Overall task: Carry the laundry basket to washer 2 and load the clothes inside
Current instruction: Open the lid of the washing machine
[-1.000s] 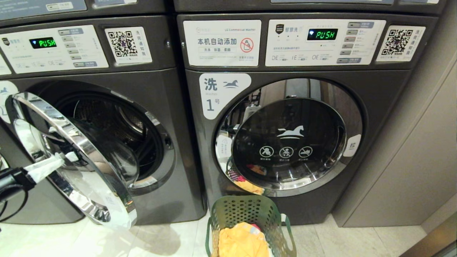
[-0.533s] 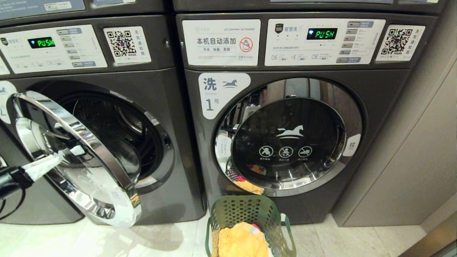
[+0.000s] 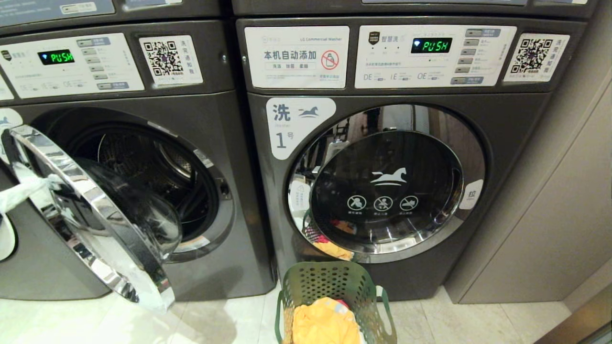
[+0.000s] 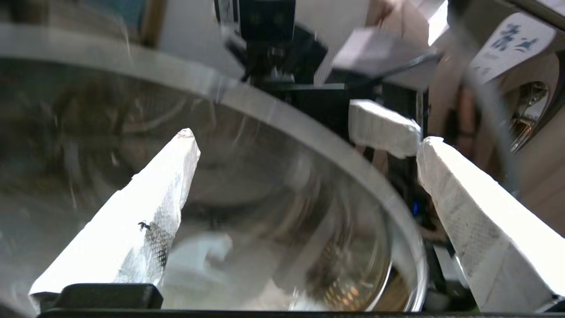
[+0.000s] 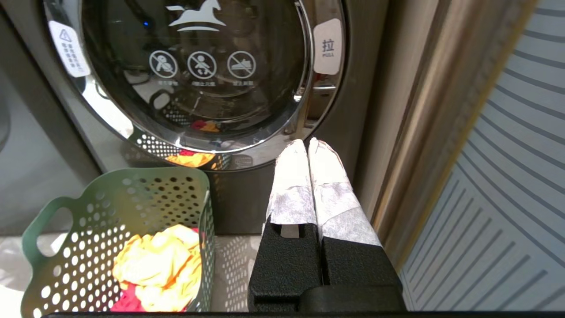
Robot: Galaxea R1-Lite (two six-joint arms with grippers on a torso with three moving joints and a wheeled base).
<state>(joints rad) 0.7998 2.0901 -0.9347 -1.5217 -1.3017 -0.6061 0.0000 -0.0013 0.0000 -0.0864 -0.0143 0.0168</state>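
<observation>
Washer 2 (image 3: 229,191) stands on the left, its number label cut off by the picture's edge. Its chrome-rimmed glass door (image 3: 91,215) hangs open to the left, baring the drum (image 3: 143,172). My left gripper (image 4: 309,137) is open wide against the door's outer face, the chrome rim (image 4: 282,119) running between its white-wrapped fingers (image 4: 167,190); one finger (image 3: 21,191) shows at the head view's left edge. The green laundry basket (image 3: 334,282) (image 5: 132,194) sits on the floor before the neighbouring washer, holding the yellow (image 3: 325,322) (image 5: 154,260) and red (image 5: 128,302) clothes. My right gripper (image 5: 307,143) is shut and empty, right of the basket.
The washer labelled 1 (image 3: 291,129) has its door (image 3: 387,186) shut right behind the basket. A beige wall panel (image 3: 550,215) closes off the right side, with a slatted panel (image 5: 507,176) beside my right gripper. Light floor tiles (image 3: 229,320) lie between the open door and the basket.
Washer 2's door has swung wider open to the left. My left gripper has gone left with it and is now mostly out of the head view. Basket and right arm are unmoved.
</observation>
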